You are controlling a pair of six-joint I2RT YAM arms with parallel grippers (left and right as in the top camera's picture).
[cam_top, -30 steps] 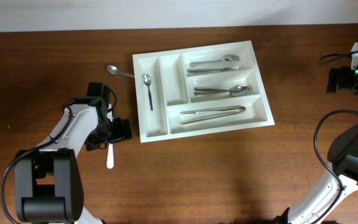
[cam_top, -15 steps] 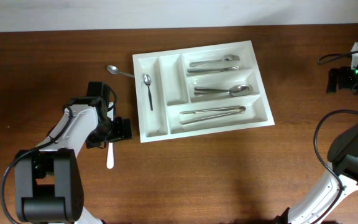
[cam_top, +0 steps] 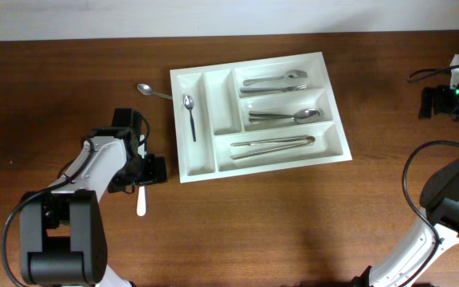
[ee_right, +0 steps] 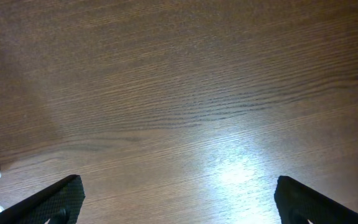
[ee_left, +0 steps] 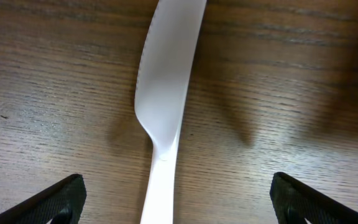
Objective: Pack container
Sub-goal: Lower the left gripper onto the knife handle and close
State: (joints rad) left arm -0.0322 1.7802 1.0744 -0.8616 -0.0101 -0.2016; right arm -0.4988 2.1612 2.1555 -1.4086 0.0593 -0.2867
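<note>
Sitting slightly askew on the far middle of the table point(cam_top: 309, 223), the tray point(cam_top: 223, 104) has its back edge near the table's far edge. Bare wood runs wide in front and to both sides. A spoon point(cam_top: 151, 92) lies just off the tray's far left corner. The left gripper point(cam_top: 153, 169) hangs just beside the tray's near left corner, apart from it. Its arm is folded at the elbow and the wrist points down. Its fingers are spread wide, straddling a white knife point(ee_left: 166, 81) that lies flat, and grip nothing. The right gripper point(ee_right: 179, 202) is equally wide and empty over bare wood, with its arm at the table's right edge.
</note>
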